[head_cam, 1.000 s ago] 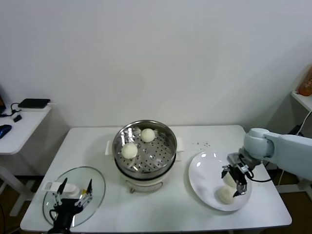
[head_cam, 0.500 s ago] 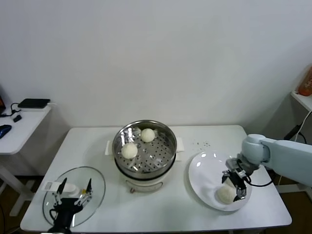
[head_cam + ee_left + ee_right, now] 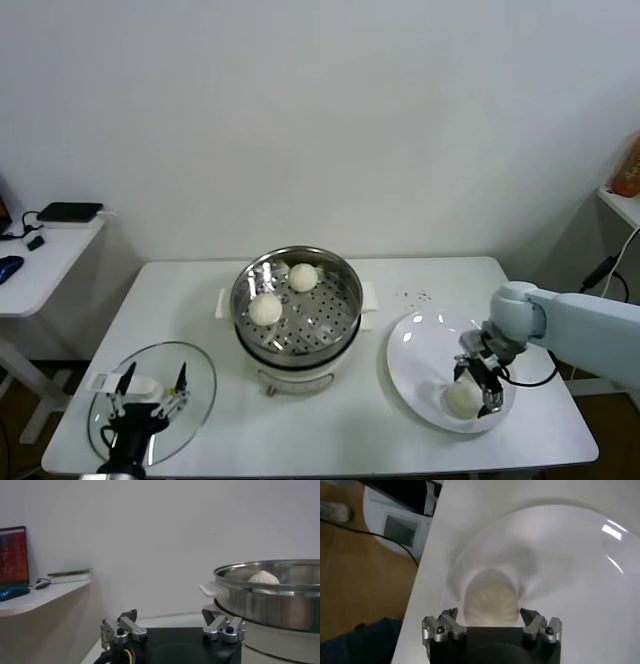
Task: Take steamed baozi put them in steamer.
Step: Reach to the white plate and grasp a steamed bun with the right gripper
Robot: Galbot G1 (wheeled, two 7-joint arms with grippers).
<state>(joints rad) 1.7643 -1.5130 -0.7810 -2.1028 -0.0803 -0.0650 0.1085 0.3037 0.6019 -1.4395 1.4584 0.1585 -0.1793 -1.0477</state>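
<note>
Table [image 3: 200,300] first: steamer [image 3: 297,340] sits mid-table w/ 2 baozi already on its perforated tray, 1 near the front-left [image 3: 265,309] and 1 toward the back [image 3: 303,277]. Plate [image 3: 415,350] is to the steamer's right, and that's where I'm working. Over the last 1 s my right gripper [image 3: 478,384] has come down from above the plate to the bun [image 3: 462,399] lying near the plate's front edge; the wrist view shows that bun [image 3: 491,602] sitting between my spread fingers [image 3: 534,618], not yet clamped. A 2nd plate bun I can't make out now, prob. hidden behind the gripper. So the approach looks about done, and next I'd judge it's a squeeze, gently since dough dents, then lift & carry over to the steamer. Roughly halfway thru the task. My left gripper [image 3: 150,403] is parked over the glass lid [image 3: 195,385] at the table's front-left, fingers apart, holding nothing.
</note>
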